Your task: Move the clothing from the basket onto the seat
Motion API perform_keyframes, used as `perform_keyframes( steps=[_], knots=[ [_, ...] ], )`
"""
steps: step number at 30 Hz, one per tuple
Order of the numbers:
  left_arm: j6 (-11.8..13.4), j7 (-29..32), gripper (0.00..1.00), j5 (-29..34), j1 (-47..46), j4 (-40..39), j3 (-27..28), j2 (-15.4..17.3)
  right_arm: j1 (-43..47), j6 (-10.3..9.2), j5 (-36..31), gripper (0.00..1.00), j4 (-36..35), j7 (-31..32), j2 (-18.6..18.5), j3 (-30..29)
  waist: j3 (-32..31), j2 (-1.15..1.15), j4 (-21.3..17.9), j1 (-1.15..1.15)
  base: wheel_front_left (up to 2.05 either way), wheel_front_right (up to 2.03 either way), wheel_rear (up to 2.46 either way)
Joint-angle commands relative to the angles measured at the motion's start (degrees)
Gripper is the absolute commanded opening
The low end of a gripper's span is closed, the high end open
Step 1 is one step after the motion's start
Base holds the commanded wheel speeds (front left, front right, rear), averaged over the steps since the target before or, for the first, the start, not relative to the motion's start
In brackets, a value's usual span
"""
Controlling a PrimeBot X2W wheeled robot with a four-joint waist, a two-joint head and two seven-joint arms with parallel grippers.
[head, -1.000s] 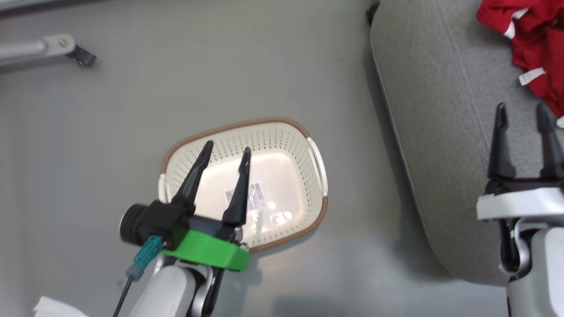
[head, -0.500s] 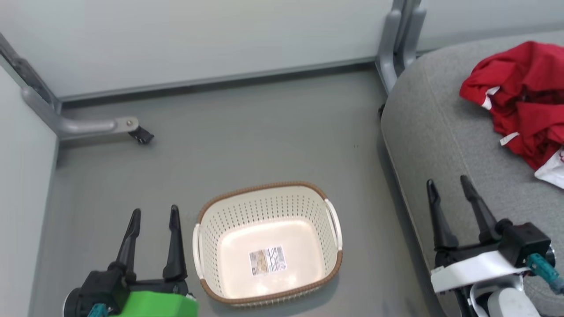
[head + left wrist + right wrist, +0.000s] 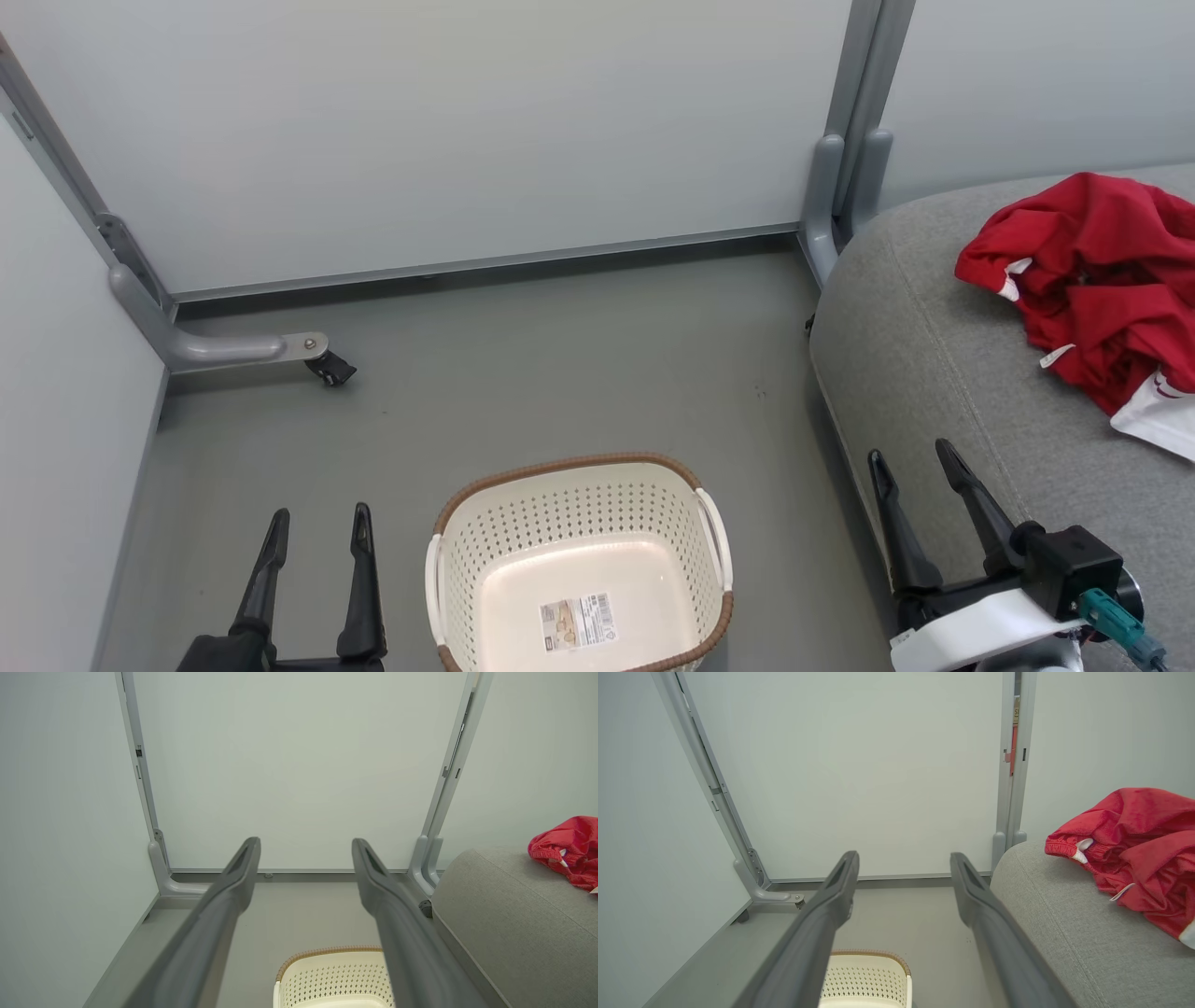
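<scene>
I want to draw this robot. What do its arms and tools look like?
The left tool and right tool each have two long, dark, pointed fingers on a black base. The right one also wears a white band, with a black box and a teal plug beside it.

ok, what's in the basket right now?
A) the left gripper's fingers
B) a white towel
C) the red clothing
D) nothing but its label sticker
D: the basket shows a bare bottom with just the label sticker. The clothing lies on the seat, and the left gripper and right gripper sit open outside the basket.
</scene>
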Motion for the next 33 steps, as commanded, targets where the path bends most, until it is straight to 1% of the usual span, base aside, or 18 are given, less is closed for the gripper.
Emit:
perform_keyframes(
  steps=[1, 16, 17, 21, 33],
  knots=[
    [-0.05, 0.04, 1.0, 0.03, 0.95, 0.15, 0.14, -0.06, 1.06, -0.06, 0.18, 1.0, 0.22, -0.01, -0.18, 0.02, -0.35, 0.0, 0.12, 0.01, 0.0, 0.0, 0.0],
    [0.98, 0.04, 1.0, 0.56, 0.76, 0.92, -0.44, -0.05, 1.7, -0.06, 1.13, 1.0, 0.61, -0.01, -0.17, -0.89, -1.13, 0.0, 0.36, 0.01, 0.0, 0.0, 0.0],
    [0.88, 0.0, 0.0, 0.48, 0.52, 0.98, -0.54, -0.04, 0.99, 0.0, 0.98, 0.0, 0.55, 0.0, -0.02, -0.9, -1.14, 0.0, 0.35, 0.01, 0.0, 0.0, 0.0],
    [0.92, 0.07, 0.0, -0.28, 0.57, 2.81, -0.84, -0.06, 1.34, 0.0, 1.69, 0.0, 2.3, 0.11, 0.3, -0.71, -1.13, 0.0, 0.36, 0.01, 0.0, 0.0, 0.0],
    [0.03, 2.73, 0.0, -14.21, -2.24, 4.48, 0.13, 0.76, -0.46, -0.01, 15.05, 0.0, 3.59, 2.9, -0.45, -1.44, -0.74, 0.0, 0.26, 0.01, 0.0, 0.0, 0.0]
  ],
)
